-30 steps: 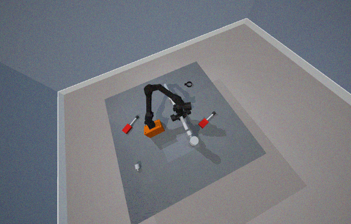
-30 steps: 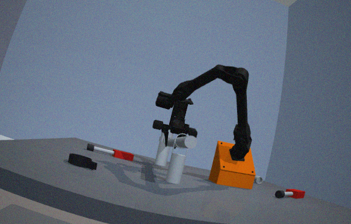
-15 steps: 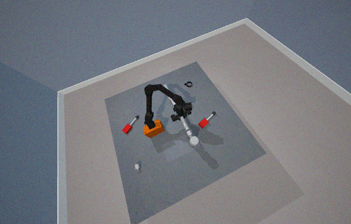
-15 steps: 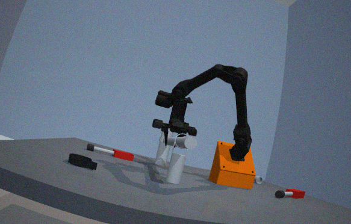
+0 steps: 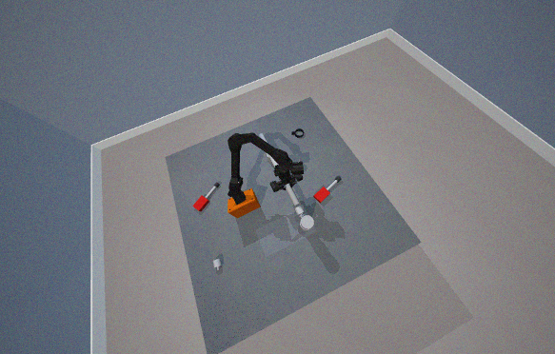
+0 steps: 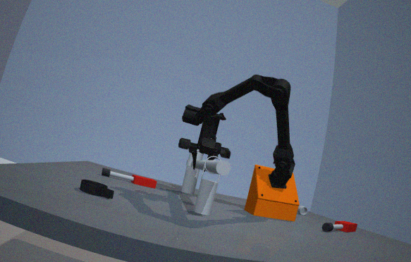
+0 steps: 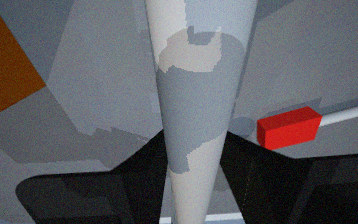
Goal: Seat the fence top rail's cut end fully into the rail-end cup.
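Top view: right of the orange block (image 5: 244, 204) (image 6: 276, 208) (image 7: 5, 65), the gripper (image 5: 287, 183) (image 6: 204, 163) (image 7: 189, 132) is clamped on the rail (image 5: 292, 195) (image 6: 222, 167) (image 7: 200, 100). The rail slants past the block's right side, its lower end at the big post (image 5: 307, 222) (image 6: 189, 177); whether it is fully seated, I cannot tell. A wide gap parts block and rail. The table (image 5: 258, 295) (image 6: 60, 215) (image 7: 100, 80) has its left edge beyond the left tool. Count: two red tools, one either side of the block; one black ring (image 5: 299, 129) (image 6: 94, 188), above right; one small white part (image 5: 217, 263) (image 6: 302, 210), below left.

Exterior view: left of the block stand two posts, the big one in front of the small post (image 6: 206, 197). The ring lies farthest left, near the table's front edge.

Wrist view: right of the block, the rail passes between two black fingers; one red tool shows.
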`<control>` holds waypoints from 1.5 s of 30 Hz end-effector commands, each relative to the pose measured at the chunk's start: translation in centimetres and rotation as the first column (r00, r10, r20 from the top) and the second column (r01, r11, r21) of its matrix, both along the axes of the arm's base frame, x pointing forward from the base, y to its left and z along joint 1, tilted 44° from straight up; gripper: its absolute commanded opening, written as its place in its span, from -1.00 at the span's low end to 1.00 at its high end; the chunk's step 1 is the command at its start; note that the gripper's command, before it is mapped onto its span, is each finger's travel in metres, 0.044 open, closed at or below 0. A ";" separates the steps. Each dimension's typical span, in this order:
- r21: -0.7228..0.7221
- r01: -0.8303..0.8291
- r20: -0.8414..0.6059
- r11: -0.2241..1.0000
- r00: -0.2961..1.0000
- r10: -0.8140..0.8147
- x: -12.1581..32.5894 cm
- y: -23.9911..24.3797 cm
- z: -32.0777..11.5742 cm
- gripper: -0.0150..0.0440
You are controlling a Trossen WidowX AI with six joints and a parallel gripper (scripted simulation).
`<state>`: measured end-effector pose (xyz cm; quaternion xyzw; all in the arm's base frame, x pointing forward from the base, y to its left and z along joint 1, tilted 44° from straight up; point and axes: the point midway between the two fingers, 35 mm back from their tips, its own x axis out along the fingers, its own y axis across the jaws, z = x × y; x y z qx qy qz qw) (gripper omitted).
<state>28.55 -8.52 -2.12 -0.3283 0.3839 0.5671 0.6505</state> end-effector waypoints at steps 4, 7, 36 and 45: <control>-0.009 0.006 -0.002 1.000 1.000 -0.006 -0.3 0.0 -0.3 -0.49; -0.008 0.006 -0.002 1.000 1.000 -0.006 -0.3 -0.1 -0.4 -0.49; 0.000 0.005 -0.001 1.000 1.000 -0.005 -0.3 -1.3 -1.6 -0.49; 0.000 0.005 -0.001 1.000 1.000 -0.005 -0.3 -1.3 -1.6 -0.49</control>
